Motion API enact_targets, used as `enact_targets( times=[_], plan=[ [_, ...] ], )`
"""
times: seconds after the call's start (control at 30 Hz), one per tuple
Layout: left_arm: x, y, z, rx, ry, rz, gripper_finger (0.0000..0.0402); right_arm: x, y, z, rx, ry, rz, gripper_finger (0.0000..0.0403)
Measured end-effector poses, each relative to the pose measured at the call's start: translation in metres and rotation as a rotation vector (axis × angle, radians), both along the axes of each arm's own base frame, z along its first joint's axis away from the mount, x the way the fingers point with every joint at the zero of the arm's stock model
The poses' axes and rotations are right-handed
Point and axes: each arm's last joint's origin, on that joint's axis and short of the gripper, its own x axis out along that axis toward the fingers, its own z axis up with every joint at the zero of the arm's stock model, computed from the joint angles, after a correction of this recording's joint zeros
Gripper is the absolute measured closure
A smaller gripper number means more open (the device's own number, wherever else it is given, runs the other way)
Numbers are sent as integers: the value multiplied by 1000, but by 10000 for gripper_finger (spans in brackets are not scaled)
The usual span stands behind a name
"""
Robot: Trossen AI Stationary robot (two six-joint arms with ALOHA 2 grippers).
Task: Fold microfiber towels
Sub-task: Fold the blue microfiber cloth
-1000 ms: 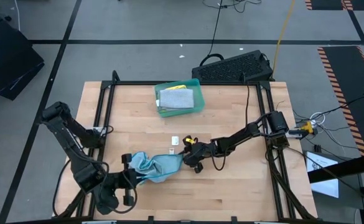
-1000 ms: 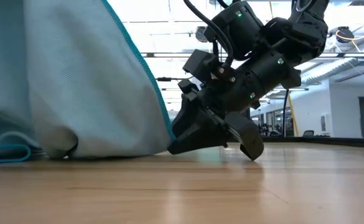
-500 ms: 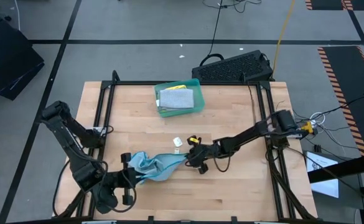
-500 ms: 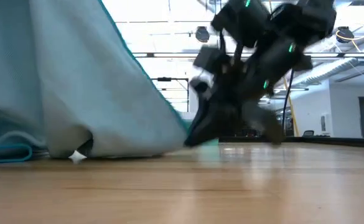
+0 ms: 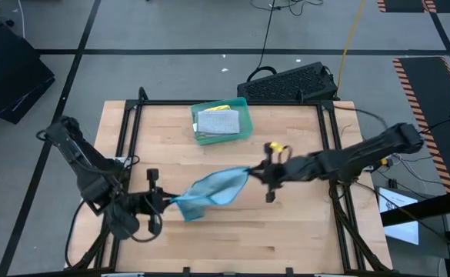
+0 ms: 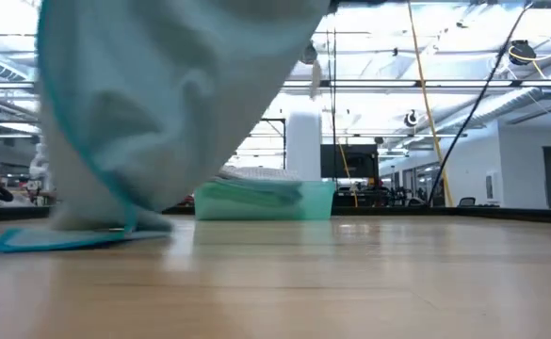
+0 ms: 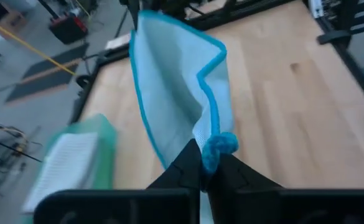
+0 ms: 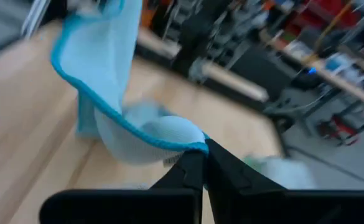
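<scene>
A light blue microfiber towel [image 5: 209, 191] hangs stretched between my two grippers over the near middle of the table. My left gripper [image 5: 167, 201] is shut on its near-left end and my right gripper [image 5: 249, 174] on its far-right end. In the low view the towel [image 6: 162, 104] sags down, and its lower hem [image 6: 30, 240] lies on the wood. More folded towels lie in the teal tray [image 5: 240, 131] at the far middle. My left gripper pinches a bunched bit of the towel's teal-stitched hem [image 7: 217, 147] between its two fingers, slanting down from the table's left. The cloth spreads away from the fingers, lifted. My right gripper pinches the towel's hemmed edge [image 8: 185, 147] between its two fingers, reaching nearly level from the table's right. The cloth hangs slack below and beyond them.
The teal tray [image 6: 266, 200] stands behind the towel. A black keyboard-like box [image 5: 290, 83] sits at the far right corner. Black frame rails [image 5: 128, 131] run along the table's left and right sides. Bare wood lies near the front edge.
My right gripper has risen fast from the table and drawn back toward the right edge, taking the towel's right end up. My left gripper has risen a little. The towel, heaped on the table before, is now lifted and spread out between them.
</scene>
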Motion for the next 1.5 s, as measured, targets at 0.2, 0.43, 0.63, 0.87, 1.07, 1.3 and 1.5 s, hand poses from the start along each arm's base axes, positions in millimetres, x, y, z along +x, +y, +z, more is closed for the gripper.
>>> enact_targets(
  times=[0.2, 0.43, 0.63, 0.87, 1.07, 1.3, 1.5],
  plan=[
    [6, 31, 19, 63, -46, 25, 388, -37, -24, 46, 23, -177, -27, 401],
    [0, 77, 54, 94, -186, 103, 394, -85, -50, 85, 17, -379, -87, 401],
    [-11, 120, 81, 12, -320, 125, 385, -110, -63, 103, 25, -466, -115, 401],
    [1, 133, 70, -194, -214, -28, 397, -113, -64, 92, 146, -325, -65, 401],
    [26, 120, 38, -280, 15, -9, 383, -115, -61, 76, 355, -158, -35, 401],
    [48, 90, 14, -327, 147, -89, 393, -106, -51, 66, 623, -11, 135, 401],
    [44, 65, 10, -350, 181, -188, 384, -86, -36, 54, 699, 103, 188, 401]
  ],
)
